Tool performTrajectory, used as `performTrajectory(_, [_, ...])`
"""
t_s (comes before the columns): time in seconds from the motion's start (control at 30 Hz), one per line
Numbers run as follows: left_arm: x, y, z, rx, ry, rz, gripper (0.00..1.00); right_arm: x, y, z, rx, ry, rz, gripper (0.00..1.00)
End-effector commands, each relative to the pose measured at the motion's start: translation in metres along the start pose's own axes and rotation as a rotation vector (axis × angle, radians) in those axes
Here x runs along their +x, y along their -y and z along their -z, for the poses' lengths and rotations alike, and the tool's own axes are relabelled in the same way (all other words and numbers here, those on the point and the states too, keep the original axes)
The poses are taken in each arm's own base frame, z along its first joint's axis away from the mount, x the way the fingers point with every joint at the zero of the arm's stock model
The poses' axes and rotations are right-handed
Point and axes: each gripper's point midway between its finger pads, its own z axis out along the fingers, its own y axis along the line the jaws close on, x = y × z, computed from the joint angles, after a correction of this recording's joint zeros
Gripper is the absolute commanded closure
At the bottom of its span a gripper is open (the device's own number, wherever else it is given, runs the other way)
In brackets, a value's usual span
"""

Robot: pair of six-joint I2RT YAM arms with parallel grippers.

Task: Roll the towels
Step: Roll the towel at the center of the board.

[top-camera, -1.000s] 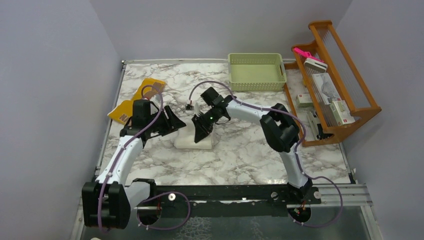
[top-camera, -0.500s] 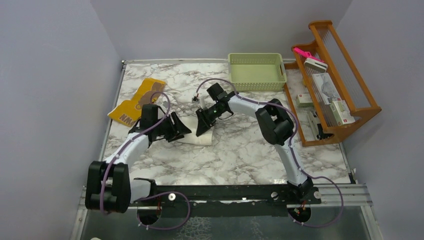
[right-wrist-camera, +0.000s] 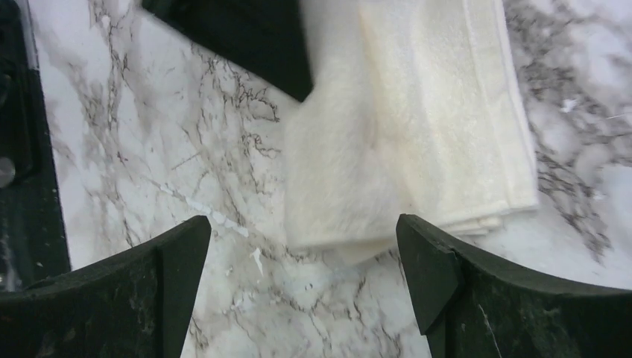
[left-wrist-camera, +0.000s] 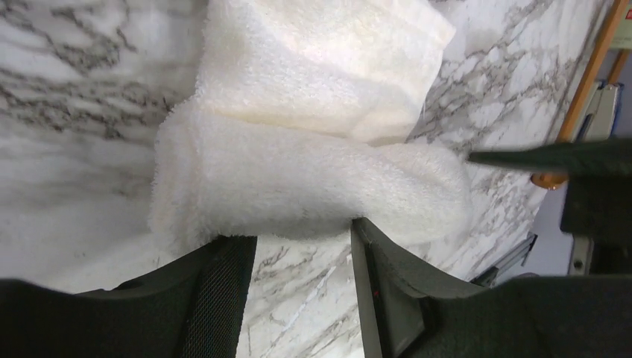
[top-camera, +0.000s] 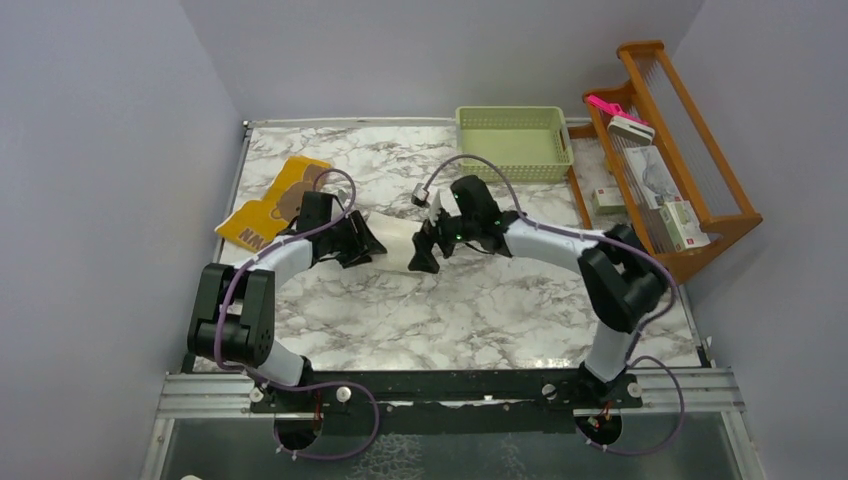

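The cream-white towel (top-camera: 396, 240) lies mid-table, its near part rolled into a thick roll (left-wrist-camera: 298, 186) and the rest flat and folded (left-wrist-camera: 320, 67). My left gripper (top-camera: 366, 244) is open, its fingertips (left-wrist-camera: 367, 227) touching the roll's near edge with bare marble between them. My right gripper (top-camera: 424, 256) stands wide open at the towel's (right-wrist-camera: 402, 134) other end, nothing between its fingers (right-wrist-camera: 417, 253). The mustard-yellow bear-print towel (top-camera: 272, 203) lies flat at the far left, behind the left arm.
A pale green basket (top-camera: 513, 143) sits at the back of the marble table (top-camera: 470, 310). A wooden rack (top-camera: 668, 150) with boxes and a pink item stands along the right edge. Grey walls close in left and back.
The right gripper has opened wide and let go of the white towel. Both grippers and the towel have shifted farther from the arm bases, and the towel is more rolled.
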Motion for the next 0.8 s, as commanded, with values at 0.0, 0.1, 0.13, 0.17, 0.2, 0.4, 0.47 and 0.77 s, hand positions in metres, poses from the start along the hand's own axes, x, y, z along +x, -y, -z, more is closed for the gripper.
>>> performTrajectory(0.0, [-0.029,0.008,-0.003,-0.034,0.049,-0.059,0.48,-0.075,-0.011,0.041,0.212,0.363,0.43,0.02])
performTrajectory(0.1, [-0.041,0.016,-0.002,-0.029,0.052,-0.076,0.48,-0.067,-0.036,0.043,0.225,0.391,0.611,0.02])
performTrajectory(0.13, [-0.044,0.018,-0.003,-0.027,0.053,-0.08,0.48,-0.065,-0.042,0.042,0.233,0.393,0.663,0.02])
performTrajectory(0.17, [-0.046,0.02,-0.003,-0.028,0.051,-0.085,0.48,-0.065,-0.046,0.041,0.242,0.397,0.712,0.01])
performTrajectory(0.2, [-0.048,0.021,-0.004,-0.029,0.046,-0.089,0.48,-0.062,-0.051,0.039,0.238,0.398,0.761,0.0])
performTrajectory(0.4, [-0.052,0.021,-0.012,-0.037,0.017,-0.096,0.48,-0.057,-0.045,0.012,0.287,0.338,0.901,0.0])
performTrajectory(0.47, [-0.051,0.022,-0.015,-0.039,0.008,-0.1,0.48,-0.055,-0.038,0.003,0.306,0.318,0.908,0.0])
performTrajectory(0.77, [-0.052,0.017,-0.027,-0.068,-0.027,-0.106,0.48,-0.041,-0.014,-0.033,0.311,0.243,0.833,0.08])
